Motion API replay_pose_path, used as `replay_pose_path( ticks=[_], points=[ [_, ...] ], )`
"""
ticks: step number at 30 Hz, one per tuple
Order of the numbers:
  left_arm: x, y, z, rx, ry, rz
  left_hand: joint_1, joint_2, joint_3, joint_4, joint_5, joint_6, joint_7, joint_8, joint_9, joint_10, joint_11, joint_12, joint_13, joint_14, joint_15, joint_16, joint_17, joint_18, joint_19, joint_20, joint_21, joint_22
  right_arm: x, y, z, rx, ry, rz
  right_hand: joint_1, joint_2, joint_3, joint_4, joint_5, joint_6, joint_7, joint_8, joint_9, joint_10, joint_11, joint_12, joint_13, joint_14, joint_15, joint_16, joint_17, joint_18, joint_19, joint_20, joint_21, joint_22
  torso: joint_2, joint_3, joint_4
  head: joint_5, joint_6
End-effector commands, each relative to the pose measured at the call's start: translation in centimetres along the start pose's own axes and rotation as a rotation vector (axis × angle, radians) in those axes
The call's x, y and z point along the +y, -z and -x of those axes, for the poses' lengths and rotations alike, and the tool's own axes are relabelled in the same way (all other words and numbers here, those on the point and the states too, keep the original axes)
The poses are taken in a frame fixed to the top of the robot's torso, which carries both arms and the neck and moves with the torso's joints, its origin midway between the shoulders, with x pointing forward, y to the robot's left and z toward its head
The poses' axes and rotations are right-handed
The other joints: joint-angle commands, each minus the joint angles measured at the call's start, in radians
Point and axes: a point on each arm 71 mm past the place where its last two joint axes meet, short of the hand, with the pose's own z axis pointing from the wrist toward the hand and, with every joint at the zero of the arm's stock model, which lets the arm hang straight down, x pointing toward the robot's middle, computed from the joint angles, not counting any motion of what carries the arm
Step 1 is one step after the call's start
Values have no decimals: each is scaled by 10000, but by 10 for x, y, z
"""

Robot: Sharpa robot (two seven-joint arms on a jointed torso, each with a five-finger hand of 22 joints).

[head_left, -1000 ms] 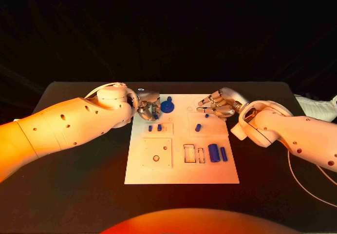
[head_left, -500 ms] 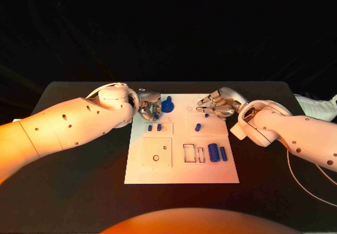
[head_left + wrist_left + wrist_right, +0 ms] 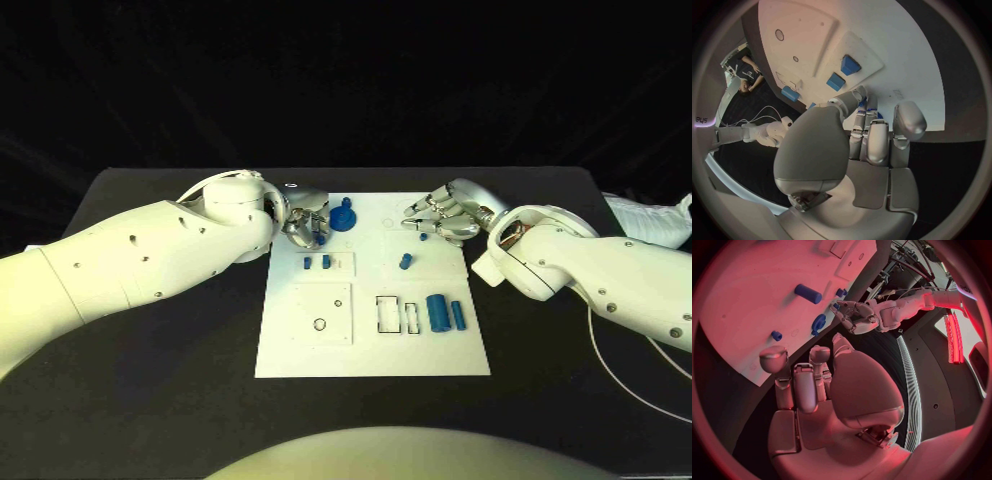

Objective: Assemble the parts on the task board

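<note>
Barely anything shifts since a second ago: both hands hold their posts at the far end of the board (image 3: 289,350), and the small blue peg by the right hand sits where it sat.

Left hand (image 3: 304,226) hovers at ten o'clock of the board, fingers curled in close together; the wrist camera shows a small blue peg between them, and a blue knob (image 3: 343,215) stands just beside them. Right hand (image 3: 444,220) hangs at two o'clock, fingers bunched too, and a little peg (image 3: 424,237) lies on the board just below its fingertips; whether it touches that peg, I cannot tell.

Progress looks partial. Two short pins (image 3: 316,262) stand in their pocket at nine o'clock, a loose-looking piece (image 3: 407,262) rests near centre, and two blocks (image 3: 446,315) lie toward four o'clock beside open rectangular slots (image 3: 389,314). Those slots and the round holes in the square plate (image 3: 322,313) at seven o'clock remain unfilled, so my read is plenty of fitting remains.
</note>
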Motion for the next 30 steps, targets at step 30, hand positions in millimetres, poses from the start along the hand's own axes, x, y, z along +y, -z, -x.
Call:
replay_pose_path(
  ticks=[30],
  points=[
    [10, 6, 2, -422, 27, 162, 163, -155, -150, -18, -39, -1391, 165, -78, -97, -962, 224, -468, -233, -103, 251, -268, -572, 13, -227, 188, -705, 182, -4, 0, 3, -93, 74, 39, 338, 190, -321, 62, 92, -409, 134, -20, -6, -1729, 152, -3065, -2609, 278, 115, -1162, -752, 398, -878, 110, -1257, -1615, -15, -10, 10, 33, 19]
  ],
)
